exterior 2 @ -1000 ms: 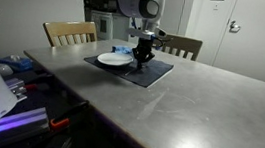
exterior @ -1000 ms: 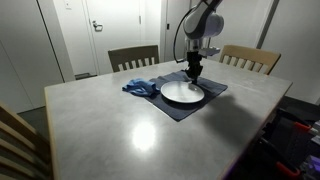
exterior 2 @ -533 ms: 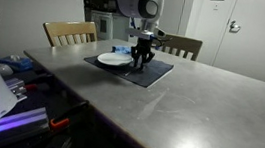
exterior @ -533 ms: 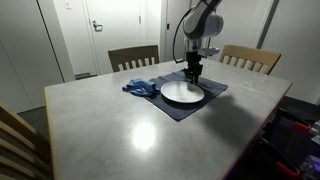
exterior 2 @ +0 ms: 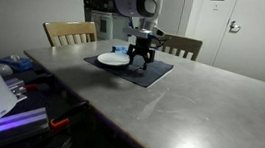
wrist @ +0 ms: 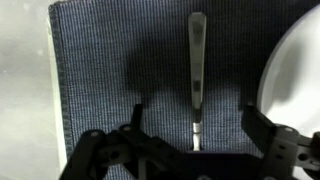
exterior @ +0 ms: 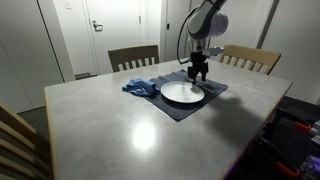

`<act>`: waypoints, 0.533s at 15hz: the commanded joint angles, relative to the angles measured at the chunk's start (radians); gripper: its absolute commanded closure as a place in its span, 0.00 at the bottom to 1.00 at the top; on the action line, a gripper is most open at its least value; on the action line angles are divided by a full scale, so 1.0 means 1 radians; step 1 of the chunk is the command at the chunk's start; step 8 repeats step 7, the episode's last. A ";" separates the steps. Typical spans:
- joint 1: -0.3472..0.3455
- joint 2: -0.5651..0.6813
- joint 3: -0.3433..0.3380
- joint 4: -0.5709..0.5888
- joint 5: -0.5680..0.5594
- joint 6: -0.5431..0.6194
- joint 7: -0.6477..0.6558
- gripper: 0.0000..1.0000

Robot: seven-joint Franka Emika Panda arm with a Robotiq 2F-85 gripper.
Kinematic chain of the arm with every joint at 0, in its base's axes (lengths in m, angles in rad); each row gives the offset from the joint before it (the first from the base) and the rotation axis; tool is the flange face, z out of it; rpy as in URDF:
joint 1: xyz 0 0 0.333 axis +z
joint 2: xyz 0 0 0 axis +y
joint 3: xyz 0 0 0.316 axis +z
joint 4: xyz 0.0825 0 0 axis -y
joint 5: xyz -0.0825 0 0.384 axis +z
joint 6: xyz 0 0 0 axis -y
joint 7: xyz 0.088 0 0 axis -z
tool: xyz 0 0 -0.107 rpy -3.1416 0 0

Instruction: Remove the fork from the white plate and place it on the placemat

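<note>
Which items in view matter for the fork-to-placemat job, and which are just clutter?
Job:
- fork, lying on the placemat
- white plate
- gripper, open over the fork

Lying about:
- blue cloth, next to the plate
- chairs behind the table

Wrist view: the fork (wrist: 197, 75) lay on the placemat (wrist: 110, 70), apart from the plate (wrist: 295, 70) at its 3 o'clock. You had table (wrist: 25, 90) at 9 o'clock. Your gripper (wrist: 195, 140) stood spread either side of the fork's 6 o'clock end.
</note>
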 commanded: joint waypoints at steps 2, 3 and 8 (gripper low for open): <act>0.009 -0.089 -0.011 -0.087 -0.010 -0.017 0.015 0.00; 0.007 -0.098 -0.009 -0.096 -0.009 -0.019 0.012 0.00; 0.009 -0.133 -0.007 -0.126 -0.010 -0.030 0.009 0.00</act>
